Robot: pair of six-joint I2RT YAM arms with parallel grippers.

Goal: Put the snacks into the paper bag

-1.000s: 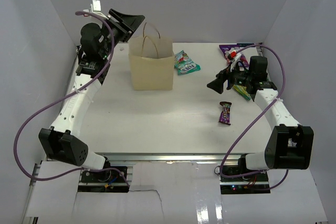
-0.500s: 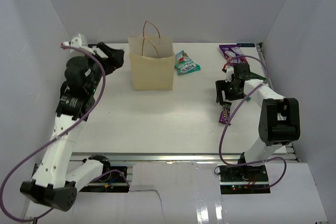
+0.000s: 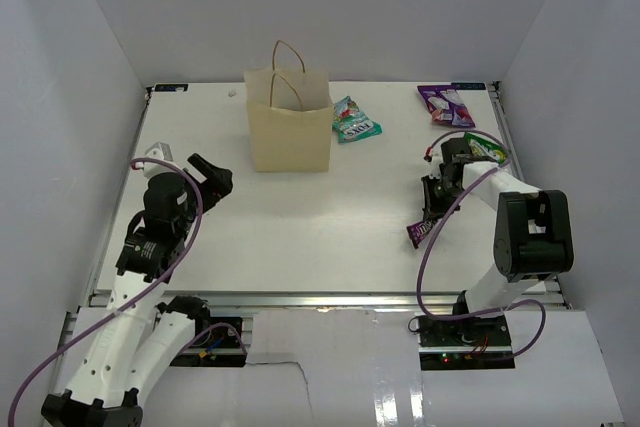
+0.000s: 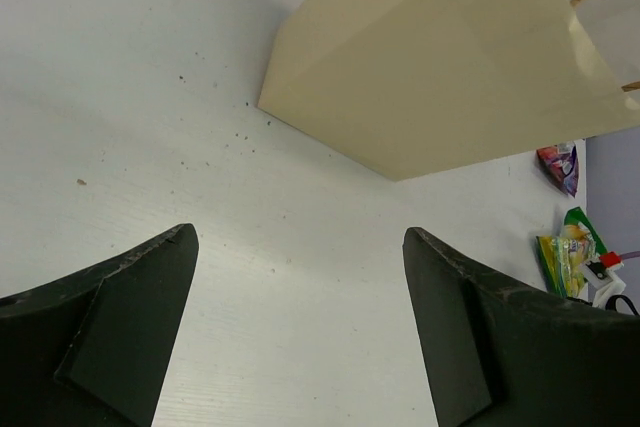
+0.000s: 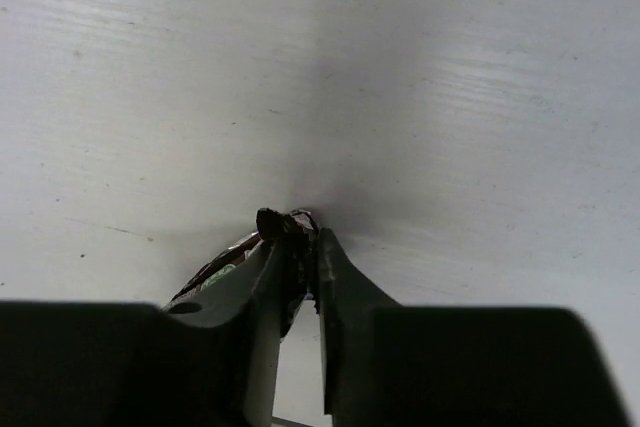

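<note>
Table (image 3: 300, 222) layout, big to small. At far centre the paper bag (image 3: 289, 132) stands upright, mouth up, handles raised. Near-left of it hovers the left gripper (image 3: 212, 176), fingers spread wide, holding nothing. Its wrist view shows bare table between them and the bag's side ahead. Over on the right side, the right gripper (image 3: 431, 211) is pinched narrow on a dark purple candy bar (image 3: 420, 233).

Loose snacks:
- teal pouch (image 3: 354, 120) just beside the bag's right side
- purple-white packet (image 3: 446, 104) at the far right corner
- green-yellow packet (image 3: 487, 150) just behind the right wrist

Bar detail: crinkled wrapper end clamped between the fingers (image 5: 345, 282), long axis running from the pinch toward near-left. Can't tell if the free end is off the table.

Key relation: bag lies left of and farther back from the right gripper, well apart. My read is lift, carry left, then drop over the rim.
</note>
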